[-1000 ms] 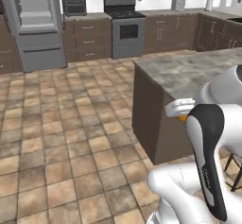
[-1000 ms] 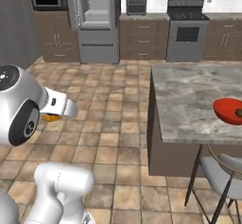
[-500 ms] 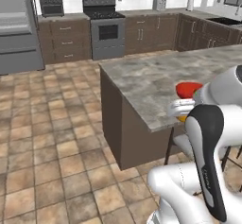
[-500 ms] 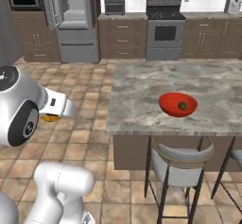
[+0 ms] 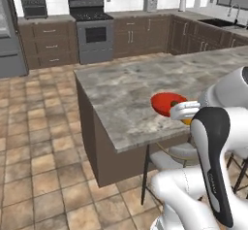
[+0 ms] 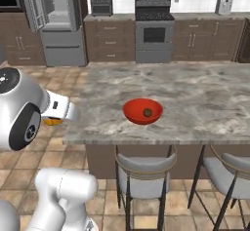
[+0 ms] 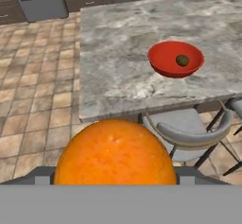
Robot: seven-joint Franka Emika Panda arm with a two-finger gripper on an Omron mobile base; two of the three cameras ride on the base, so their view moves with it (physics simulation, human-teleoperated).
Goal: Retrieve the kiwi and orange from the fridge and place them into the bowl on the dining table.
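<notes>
Orange [image 7: 116,152] fruit is sitting large at the bottom of the hand view, gripped between the two fingers of the claw [image 7: 116,173], whose jaws are standing wide around it. From the right base view the same orange [image 6: 51,122] is peeking out as a small bright patch under the white hand, level with the near left corner of the worktop [image 6: 205,98] and off its edge, over the tiled floor [image 6: 29,162]. From the left base view a sliver of the orange [image 5: 187,121] is showing below the white hand, just beside the bowl.

Grey speckled stone is forming the worktop, which is resting on a dark brown base. A bright-red bowl [image 6: 142,111] is standing on the stone near its front edge, with a small dark brownish fruit, apparently the kiwi [image 6: 146,112], lying inside it. Two grey stools [image 6: 145,171] with dark legs are standing tucked against the worktop's near side.

Along the far wall, the grey fridge [image 6: 56,23] is standing with its pale interior showing, beside brown cabinets and a dark range [image 6: 154,30].
</notes>
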